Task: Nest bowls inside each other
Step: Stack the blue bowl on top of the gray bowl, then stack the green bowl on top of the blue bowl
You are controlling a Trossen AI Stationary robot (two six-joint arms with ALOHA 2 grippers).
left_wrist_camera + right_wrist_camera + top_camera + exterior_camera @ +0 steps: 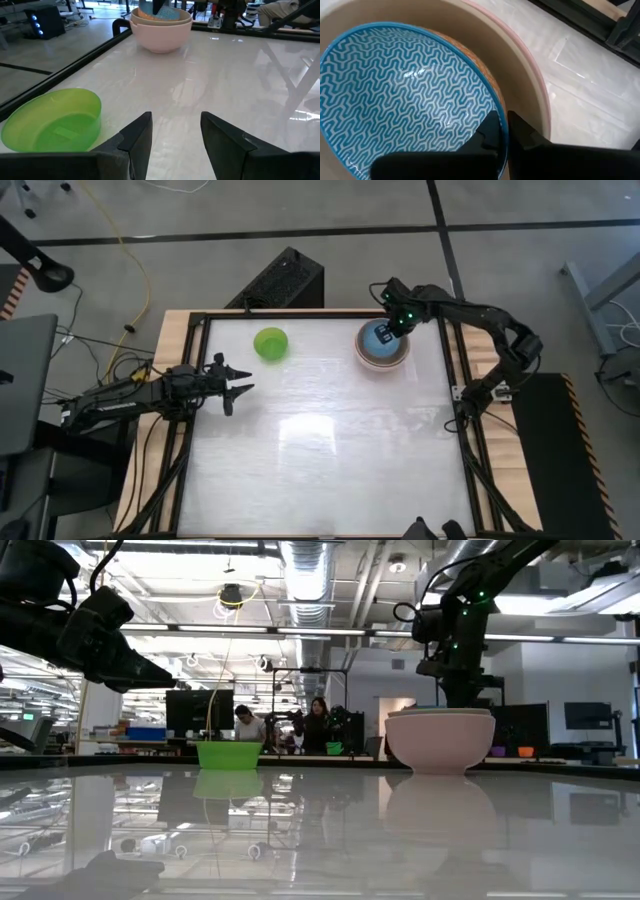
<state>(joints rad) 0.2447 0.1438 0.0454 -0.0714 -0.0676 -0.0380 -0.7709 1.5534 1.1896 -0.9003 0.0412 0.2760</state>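
Five bowls: four stand nested as one stack; one stands alone on the white table.
Landmark: the stack, at the table's far edge, toward the right arm's side.
Pale pink bowl: outermost and largest; round, plain, glossy; it stands directly on the table.
Beige bowl: sits inside the pink one; only its smooth cream inner wall and rim show.
Orange bowl: seen as a thin salmon crescent between the beige wall and the blue rim.
Blue bowl: innermost; its inside carries a white zigzag line pattern on blue, with a solid blue rim; it lies tilted against the orange bowl.
Green bowl: bright, plain, upright, translucent at the rim; well apart from the stack, toward the left arm's side, at about the same depth on the table.
Right gripper: directly over the stack, fingers pinched on the blue bowl's rim, one finger inside and one outside.
Left gripper: clear of the stack, just short of the green bowl on the near side; fingers spread, nothing between them, hovering above the table.
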